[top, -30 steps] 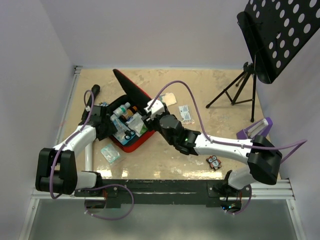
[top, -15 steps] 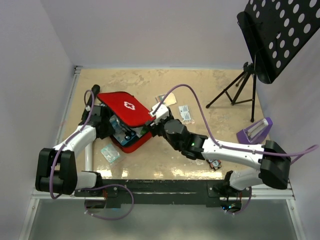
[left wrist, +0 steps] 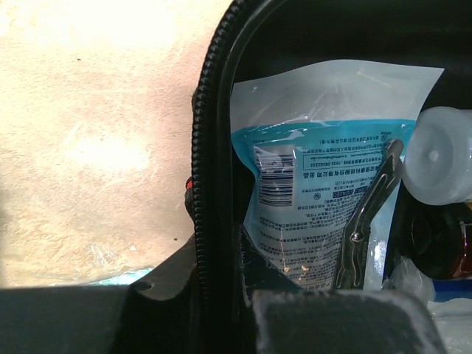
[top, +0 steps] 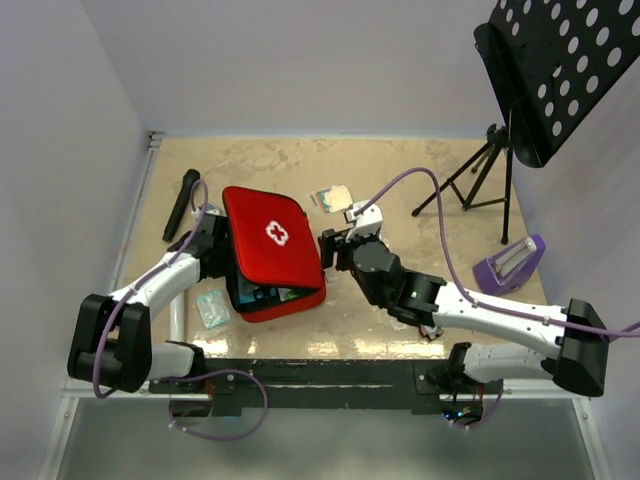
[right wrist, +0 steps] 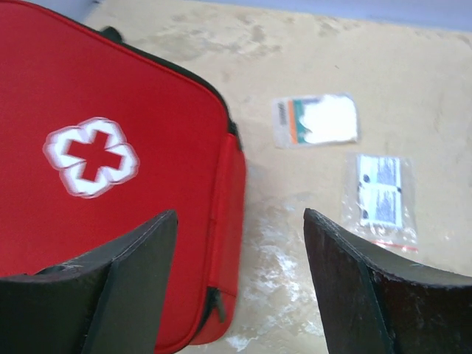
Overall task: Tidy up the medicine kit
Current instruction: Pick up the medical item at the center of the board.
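The medicine kit (top: 272, 250), a red zip case with a white cross (right wrist: 90, 156), lies left of centre with its lid down; a gap at its near edge still shows contents. My left gripper (top: 214, 256) is at the kit's left side. In the left wrist view its fingers sit either side of the black zipper rim (left wrist: 200, 184), shut on it, with a blue-white pouch (left wrist: 317, 192), metal scissors (left wrist: 369, 214) and a white bottle cap (left wrist: 441, 166) inside. My right gripper (top: 336, 246) stands open just right of the kit (right wrist: 110, 133), holding nothing, its fingertips (right wrist: 168, 221) over the lid's edge and the bare table.
Two small sachets (right wrist: 317, 119) (right wrist: 380, 193) lie on the table right of the kit. A teal packet (top: 212, 308) sits by the kit's near-left corner and a black stick (top: 180, 205) at far left. A music stand's tripod (top: 480, 180) and a purple object (top: 510, 262) stand at right.
The kit's lid swung down from upright to lie over the case. My right gripper drew back to the right and opened wider. My left gripper closed on the rim.
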Action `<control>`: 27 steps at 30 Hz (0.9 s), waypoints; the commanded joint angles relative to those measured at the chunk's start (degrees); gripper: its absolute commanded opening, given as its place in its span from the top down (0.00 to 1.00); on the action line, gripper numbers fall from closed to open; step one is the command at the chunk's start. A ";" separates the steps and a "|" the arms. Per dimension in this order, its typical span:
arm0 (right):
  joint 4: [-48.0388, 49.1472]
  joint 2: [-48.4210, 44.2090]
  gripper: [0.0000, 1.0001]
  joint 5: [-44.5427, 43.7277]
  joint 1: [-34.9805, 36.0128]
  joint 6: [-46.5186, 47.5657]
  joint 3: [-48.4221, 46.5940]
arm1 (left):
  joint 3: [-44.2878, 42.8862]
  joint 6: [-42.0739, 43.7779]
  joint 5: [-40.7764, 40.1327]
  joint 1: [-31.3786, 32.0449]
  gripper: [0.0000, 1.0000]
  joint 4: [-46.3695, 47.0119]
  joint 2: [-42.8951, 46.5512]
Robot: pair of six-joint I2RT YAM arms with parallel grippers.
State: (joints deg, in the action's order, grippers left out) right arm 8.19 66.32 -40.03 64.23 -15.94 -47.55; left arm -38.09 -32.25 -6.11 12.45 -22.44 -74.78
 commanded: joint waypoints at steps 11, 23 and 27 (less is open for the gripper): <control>-7.05 13.46 0.25 7.42 -22.64 -15.08 -4.39 | -8.32 -4.93 5.40 1.18 0.82 4.24 0.78; -4.23 28.67 0.25 10.06 -28.28 -13.94 -9.84 | -12.97 -3.70 5.85 1.18 0.79 5.12 -5.01; -4.76 33.24 0.25 10.41 -29.68 -14.29 -10.98 | -13.68 -3.35 7.69 1.18 0.79 5.47 -7.30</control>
State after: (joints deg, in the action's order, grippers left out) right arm 1.67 96.73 -30.24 35.88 -29.39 -55.59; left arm -46.94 -32.93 -5.10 13.32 -24.56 -82.39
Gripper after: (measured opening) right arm 0.752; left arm 0.221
